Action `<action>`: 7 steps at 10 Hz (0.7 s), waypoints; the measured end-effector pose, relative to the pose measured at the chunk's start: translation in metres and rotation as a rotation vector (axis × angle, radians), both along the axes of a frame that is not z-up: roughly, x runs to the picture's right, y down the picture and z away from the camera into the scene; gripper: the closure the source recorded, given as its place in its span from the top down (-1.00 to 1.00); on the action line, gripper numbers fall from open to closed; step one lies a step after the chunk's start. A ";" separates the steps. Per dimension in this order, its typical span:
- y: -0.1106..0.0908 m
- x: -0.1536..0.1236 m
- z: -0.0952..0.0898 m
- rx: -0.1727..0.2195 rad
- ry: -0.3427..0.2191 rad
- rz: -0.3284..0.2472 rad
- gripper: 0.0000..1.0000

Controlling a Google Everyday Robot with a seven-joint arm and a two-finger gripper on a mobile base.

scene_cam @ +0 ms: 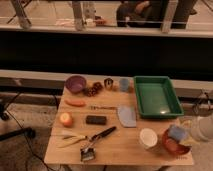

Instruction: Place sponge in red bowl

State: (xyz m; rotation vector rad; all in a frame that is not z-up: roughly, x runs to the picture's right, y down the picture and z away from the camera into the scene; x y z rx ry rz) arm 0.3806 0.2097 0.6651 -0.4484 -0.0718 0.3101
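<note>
Wooden table [135, 150] fills the lower frame. Green tray [156, 96], upper right. Red bowl [175, 144], lower right, beside a white cup [148, 138]. Sponge [177, 132] over the bowl's upper rim, long axis tilted down-right. Gripper [196, 128] at right edge; grip state unclear.

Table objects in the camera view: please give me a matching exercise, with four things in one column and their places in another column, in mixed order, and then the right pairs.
Things:
1. sponge
2. purple bowl
3. green tray
4. gripper

Places:
A. far left corner of the table
B. at the right edge, beside the red bowl
C. over the red bowl, at its far rim
D. far right part of the table

Pairs: 1-C, 2-A, 3-D, 4-B
</note>
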 end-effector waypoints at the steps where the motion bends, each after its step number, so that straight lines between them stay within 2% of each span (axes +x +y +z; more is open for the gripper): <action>1: 0.000 0.000 0.000 0.007 0.010 0.009 0.60; 5: -0.003 -0.004 -0.003 0.018 0.022 0.016 0.57; 7: 0.001 -0.006 -0.006 0.012 0.007 0.009 0.21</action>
